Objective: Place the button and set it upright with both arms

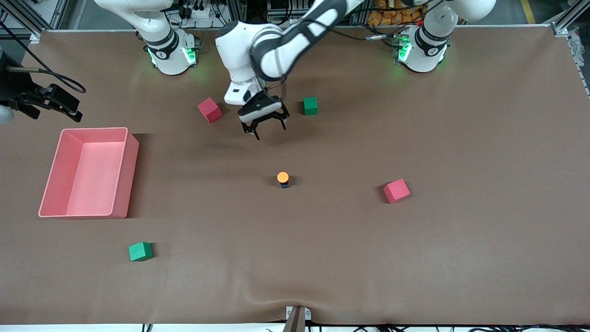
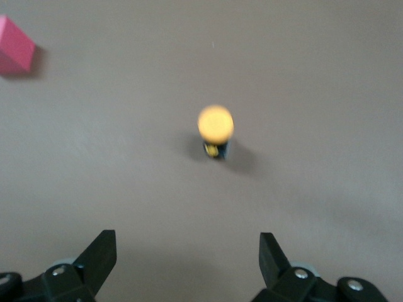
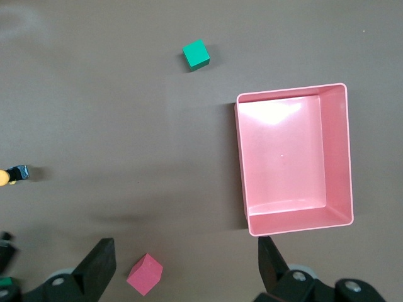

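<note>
Button [image 1: 283, 179] stands upright at frame centre on the tabletop. My left hand [image 1: 263, 122] hangs spread, empty, above it in frame. Right hand [image 1: 50, 103], at left edge w/ fingers spread, waits. I'd lift straight up, no sideways drift, so nothing tips it.

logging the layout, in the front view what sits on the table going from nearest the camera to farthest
green cube → red cube → button, standing upright → red cube → green cube. The pink bin spans several of these, so it is left out.
</note>
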You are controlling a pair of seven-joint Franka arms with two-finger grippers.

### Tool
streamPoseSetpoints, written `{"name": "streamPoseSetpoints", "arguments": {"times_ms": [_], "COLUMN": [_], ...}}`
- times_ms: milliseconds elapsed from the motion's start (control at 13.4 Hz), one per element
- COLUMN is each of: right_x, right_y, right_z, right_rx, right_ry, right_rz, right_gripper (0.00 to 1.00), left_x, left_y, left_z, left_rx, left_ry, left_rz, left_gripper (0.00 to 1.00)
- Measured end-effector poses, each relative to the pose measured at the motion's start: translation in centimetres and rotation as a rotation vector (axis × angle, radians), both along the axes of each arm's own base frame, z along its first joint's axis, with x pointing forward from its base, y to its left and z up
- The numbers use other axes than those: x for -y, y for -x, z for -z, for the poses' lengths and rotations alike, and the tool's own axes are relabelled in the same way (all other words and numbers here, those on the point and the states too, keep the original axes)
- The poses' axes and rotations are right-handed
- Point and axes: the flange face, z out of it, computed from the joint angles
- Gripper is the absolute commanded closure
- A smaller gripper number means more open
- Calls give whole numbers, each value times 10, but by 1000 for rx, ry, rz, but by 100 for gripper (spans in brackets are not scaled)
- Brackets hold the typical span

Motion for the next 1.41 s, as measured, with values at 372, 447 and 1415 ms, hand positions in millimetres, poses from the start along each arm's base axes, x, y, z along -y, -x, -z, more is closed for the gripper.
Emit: {"name": "streamPoseSetpoints", "arguments": {"times_ms": [372,447,1415], "right_x": [1,1,4], "right_y": [0,0,1], "right_z": [1,1,2], "right_rx": [-3,-3,-16], "right_ry": [0,0,0], "right_rz": [1,1,8], "right_gripper": [0,0,0], "left_x": [-114,-136,-430], "left_y": [-113,-125,-165], "left_z": [-117,-132,-236], "left_rx": [-177,-202,-511], "left_ry": [56,45,101], "left_rz": [95,115,273], "left_gripper": [0,0,0]}}
